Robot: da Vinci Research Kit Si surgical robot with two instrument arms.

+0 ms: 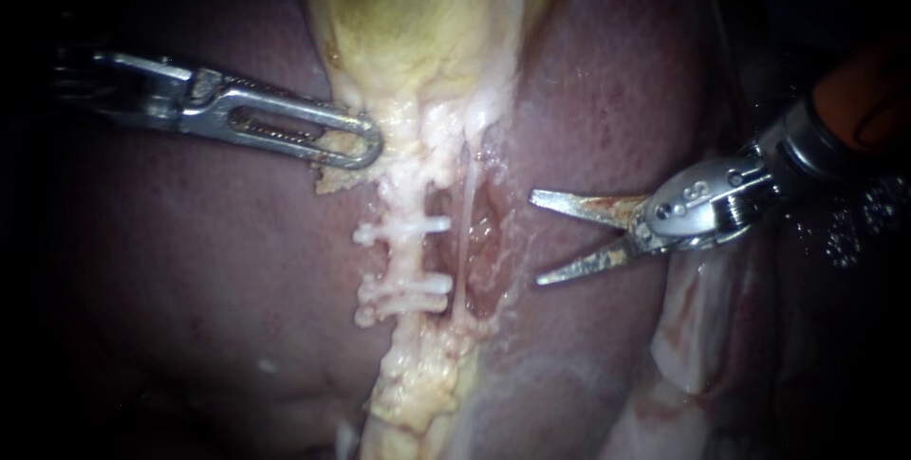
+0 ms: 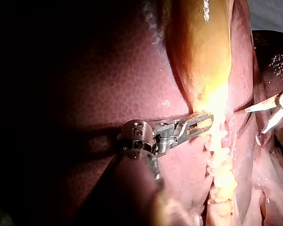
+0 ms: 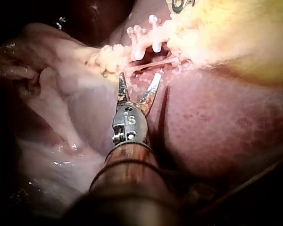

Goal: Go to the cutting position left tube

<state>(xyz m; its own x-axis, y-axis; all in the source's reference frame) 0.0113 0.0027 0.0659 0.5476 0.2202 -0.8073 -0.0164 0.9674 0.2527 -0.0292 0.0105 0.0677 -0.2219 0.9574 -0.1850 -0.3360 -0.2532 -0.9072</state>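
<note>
The left tube [image 1: 410, 256] is a thick whitish cord running down from the gallbladder [image 1: 418, 24], crossed by white clips [image 1: 404, 230] above and below a short bare stretch. A thin pale right tube [image 1: 465, 223] runs beside it over a raw hollow. My left instrument [image 1: 365, 149] has its slotted jaws shut on the gallbladder's lower edge, as the left wrist view [image 2: 202, 124] also shows. My right instrument [image 1: 536, 238], with two blades, stands open to the right of both tubes, touching neither. In the right wrist view the blades [image 3: 138, 84] point at the thin tube [image 3: 151, 63], just short of it.
Dark red liver [image 1: 190, 280] lies on both sides of the tubes. Pale fatty tissue [image 1: 702, 327] sits under the right instrument's shaft. Yellowish fat [image 1: 418, 394] follows the left tube downward.
</note>
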